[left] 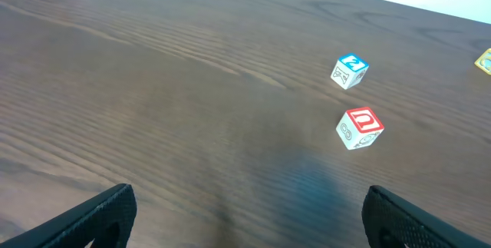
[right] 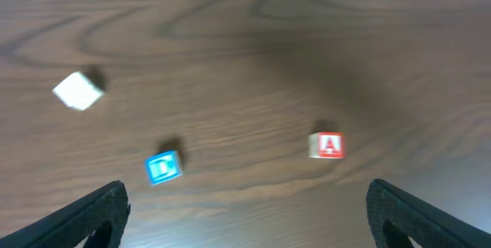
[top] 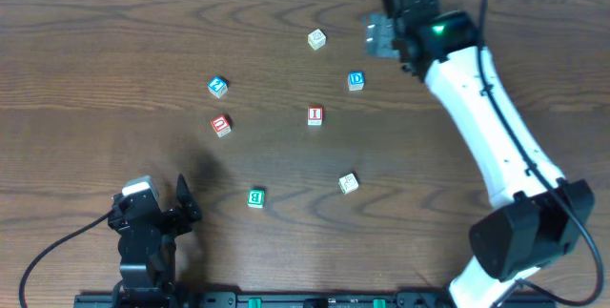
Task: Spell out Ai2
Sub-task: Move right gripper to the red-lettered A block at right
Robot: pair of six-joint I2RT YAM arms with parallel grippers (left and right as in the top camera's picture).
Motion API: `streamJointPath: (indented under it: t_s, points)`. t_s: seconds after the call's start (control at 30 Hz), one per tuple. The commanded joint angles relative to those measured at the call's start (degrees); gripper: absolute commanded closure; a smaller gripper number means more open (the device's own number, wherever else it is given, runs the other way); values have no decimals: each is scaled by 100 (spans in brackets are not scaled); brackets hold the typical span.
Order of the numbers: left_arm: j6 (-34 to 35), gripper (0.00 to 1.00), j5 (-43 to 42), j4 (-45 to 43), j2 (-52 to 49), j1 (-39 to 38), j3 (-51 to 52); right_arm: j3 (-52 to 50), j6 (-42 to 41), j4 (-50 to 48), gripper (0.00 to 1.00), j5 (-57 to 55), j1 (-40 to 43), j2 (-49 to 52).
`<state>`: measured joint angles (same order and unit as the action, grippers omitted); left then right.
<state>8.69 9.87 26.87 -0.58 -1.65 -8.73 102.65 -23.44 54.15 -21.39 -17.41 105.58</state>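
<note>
A red A block (right: 327, 146) lies on the wooden table in the right wrist view; the right arm hides it in the overhead view. A red I block (top: 315, 115) sits mid-table. A blue 2 block (top: 217, 86) lies left of it and also shows in the left wrist view (left: 350, 71). My right gripper (top: 381, 33) (right: 245, 221) is open and empty, raised above the far right of the table. My left gripper (top: 157, 208) (left: 245, 221) is open and empty near the front left edge.
A blue D block (top: 355, 81) (right: 163, 167) and a white block (top: 316, 38) (right: 78, 90) lie near the right gripper. A red U block (top: 220, 125) (left: 360, 127), a green B block (top: 255, 196) and a cream block (top: 348, 183) lie scattered mid-table.
</note>
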Motion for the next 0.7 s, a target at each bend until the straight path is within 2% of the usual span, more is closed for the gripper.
streamJointPath:
  t_s: [0.0,0.13,0.67]
  points:
    - [-98,5,101,24,35,13,111,-50,37,-35,1,326,317,114]
    - [-98,5,101,24,35,13,111,-50,37,-221,1,802,584,245]
    - [-98,5,101,24,35,13,111,-50,37,-748,1,813,678,966]
